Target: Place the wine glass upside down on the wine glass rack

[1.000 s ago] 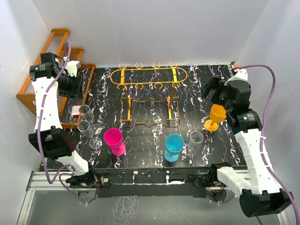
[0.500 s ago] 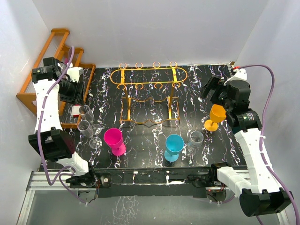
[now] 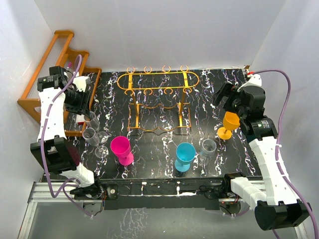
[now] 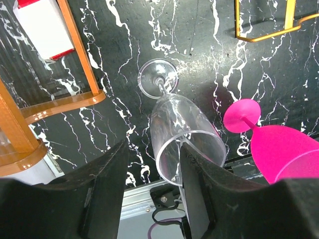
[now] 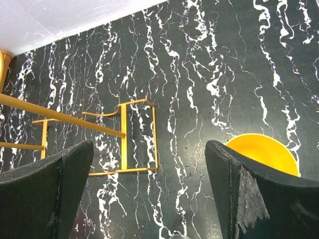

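Note:
A clear wine glass [image 4: 172,117] stands upright on the black marbled table, with its rim close under my left gripper [image 4: 153,147]. That gripper is part open. Its right finger [image 4: 199,194] overlaps the rim, and its left finger [image 4: 102,194] stands apart from the glass wall. From above, the left gripper [image 3: 82,102] hangs over the clear glasses [image 3: 90,119] beside the wooden rack. The orange-gold wine glass rack [image 3: 158,84] stands at the back middle. My right gripper [image 3: 223,95] is wide open and empty above the table, just left of an orange glass [image 5: 261,152].
A brown wooden stepped rack [image 3: 60,74] flanks the left table edge, with a white and red box [image 4: 42,25] under it. Upright pink [image 3: 121,148], blue [image 3: 185,153] and clear [image 3: 208,147] glasses stand along the front. The orange glass [image 3: 230,122] is at the right.
My left gripper has swung from the wooden rack toward the clear glasses and its jaws have narrowed slightly. The right arm has barely shifted.

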